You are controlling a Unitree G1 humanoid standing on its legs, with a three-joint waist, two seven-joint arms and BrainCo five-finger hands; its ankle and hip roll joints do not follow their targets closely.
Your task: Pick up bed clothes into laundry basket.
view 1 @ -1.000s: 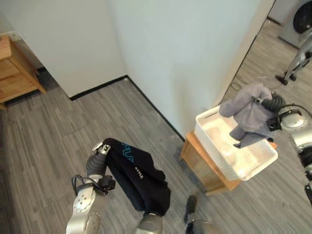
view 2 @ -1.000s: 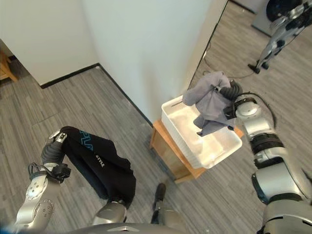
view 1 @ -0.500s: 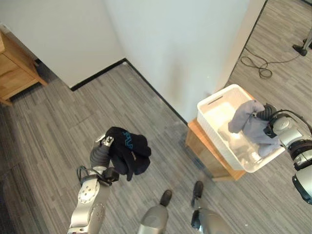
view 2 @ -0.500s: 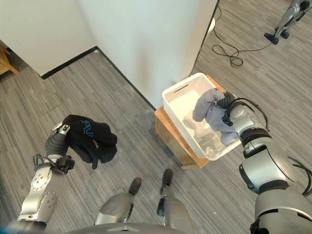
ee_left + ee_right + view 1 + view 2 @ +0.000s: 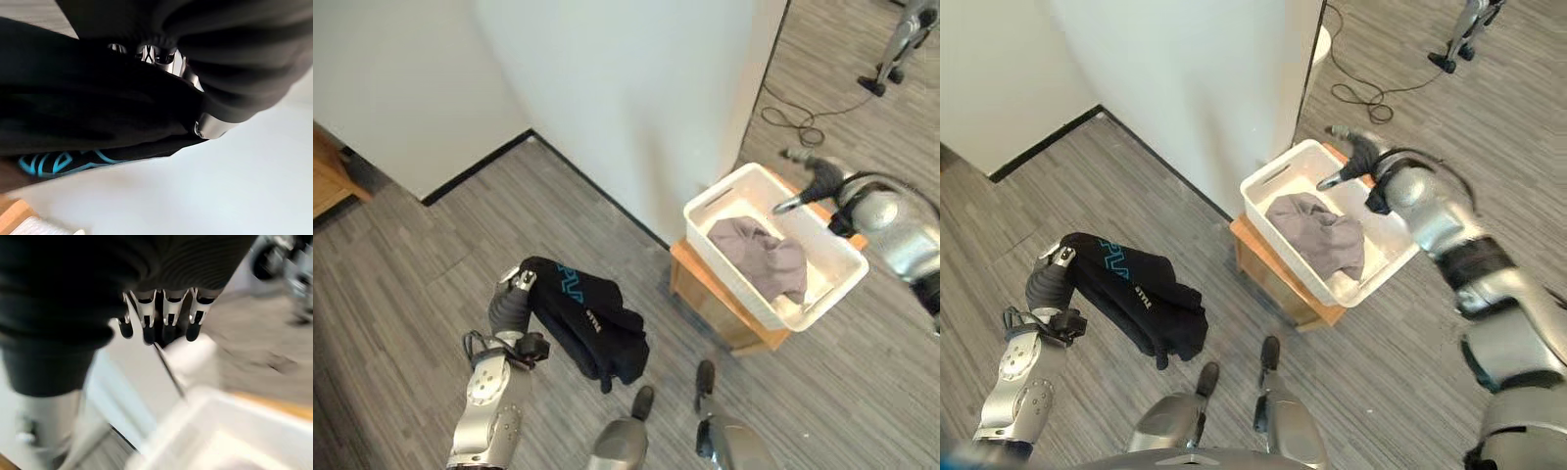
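While the left robot hand clutches a black garment, the right robot hand, fingers spread, hovers over the grey garment in the white basket.

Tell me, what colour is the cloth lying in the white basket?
The cloth in the basket is grey, clearest in the right eye view.

Laundry basket sits on a low wooden stand at the wall corner, to the robot's right. Grey garment lies inside it. Right hand is above the basket's far rim. Left hand, at the left, holds a black garment hanging above the floor.
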